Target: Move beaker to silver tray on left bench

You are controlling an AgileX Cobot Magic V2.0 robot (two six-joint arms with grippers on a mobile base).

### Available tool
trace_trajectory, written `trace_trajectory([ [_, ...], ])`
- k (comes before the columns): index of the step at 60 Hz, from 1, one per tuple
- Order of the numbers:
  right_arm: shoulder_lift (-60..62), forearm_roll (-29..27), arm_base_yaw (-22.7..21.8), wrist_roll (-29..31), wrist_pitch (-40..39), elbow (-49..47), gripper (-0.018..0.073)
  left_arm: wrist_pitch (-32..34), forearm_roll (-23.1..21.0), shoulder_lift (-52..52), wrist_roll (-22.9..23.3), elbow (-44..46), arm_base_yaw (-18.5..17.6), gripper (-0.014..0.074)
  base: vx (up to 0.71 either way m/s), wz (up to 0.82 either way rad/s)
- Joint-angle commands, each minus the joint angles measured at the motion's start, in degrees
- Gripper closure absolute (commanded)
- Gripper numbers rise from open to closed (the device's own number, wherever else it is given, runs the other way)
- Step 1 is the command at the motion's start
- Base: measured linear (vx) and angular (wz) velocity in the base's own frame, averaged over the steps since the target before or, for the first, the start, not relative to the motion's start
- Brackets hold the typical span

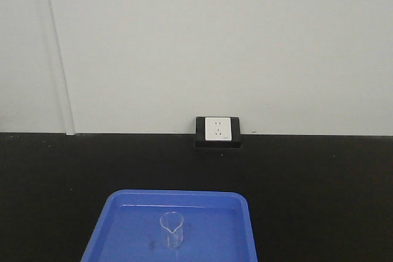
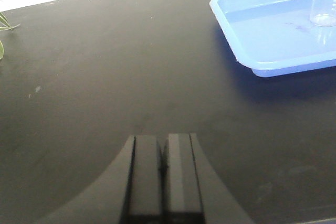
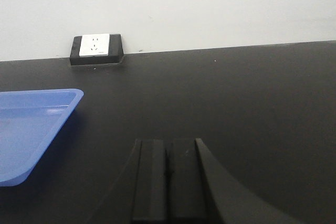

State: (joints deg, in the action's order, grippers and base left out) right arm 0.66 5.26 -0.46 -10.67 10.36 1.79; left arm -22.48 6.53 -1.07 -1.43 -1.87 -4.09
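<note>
**Nothing begun: beaker in the blue tray, both arms empty**

A plain white wall (image 1: 184, 41) fills the upper half of the front view. Below it a black bench (image 1: 319, 176) runs the full width of the frame. A bright blue tray (image 1: 178, 193) lies on the bench at the lower centre of that view, cut off by the bottom edge. A white socket in a black box (image 1: 218, 131) sits against the wall just below the frame's middle.

The beaker (image 1: 172, 230) stands upright on the floor of the blue tray, near the middle of it, clear and apparently empty. In the left wrist view it shows at the far upper right, again inside the tray. The silver tray appears in none of the three views, so where it lies cannot be told.

The left gripper (image 2: 163, 166) hangs over bare bench at the bottom centre of its view, well apart from the blue tray, its jaws pressed together on nothing. The right gripper (image 3: 168, 174) is likewise clenched and empty, with only a corner of the blue tray at the left of its frame. A few green leaf tips (image 2: 5, 24) poke in at the upper left of the left wrist view.

By my reading the whole task is left: the reach, the grasp, the carry and the set-down.
</note>
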Motion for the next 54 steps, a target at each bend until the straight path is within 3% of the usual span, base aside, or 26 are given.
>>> trace_trajectory([
  [1,0.69,0.61,-0.26,0.35,-4.95,0.34,0.0571,4.74,-0.03,-0.4,0.11,-1.14,-0.2,0.0595,0.0,0.0],
  [17,0.69,0.61,-0.26,0.35,-6.93,0.34,0.0571,4.74,-0.03,-0.4,0.11,-1.14,-0.2,0.0595,0.0,0.0],
  [28,0.61,0.08,-0.26,0.25,-19.97,-0.88,0.0571,4.74,-0.03,-0.4,0.11,-1.14,-0.2,0.0595,0.0,0.0],
  [35,-1.63,0.14,-0.26,0.31,-22.29,-6.1,0.0571,4.74,-0.03,-0.4,0.11,-1.14,-0.2,0.0595,0.0,0.0],
  [54,-32.81,2.45,-0.26,6.29,-25.84,-24.75,0.0571,4.74,-0.03,-0.4,0.11,-1.14,-0.2,0.0595,0.0,0.0],
])
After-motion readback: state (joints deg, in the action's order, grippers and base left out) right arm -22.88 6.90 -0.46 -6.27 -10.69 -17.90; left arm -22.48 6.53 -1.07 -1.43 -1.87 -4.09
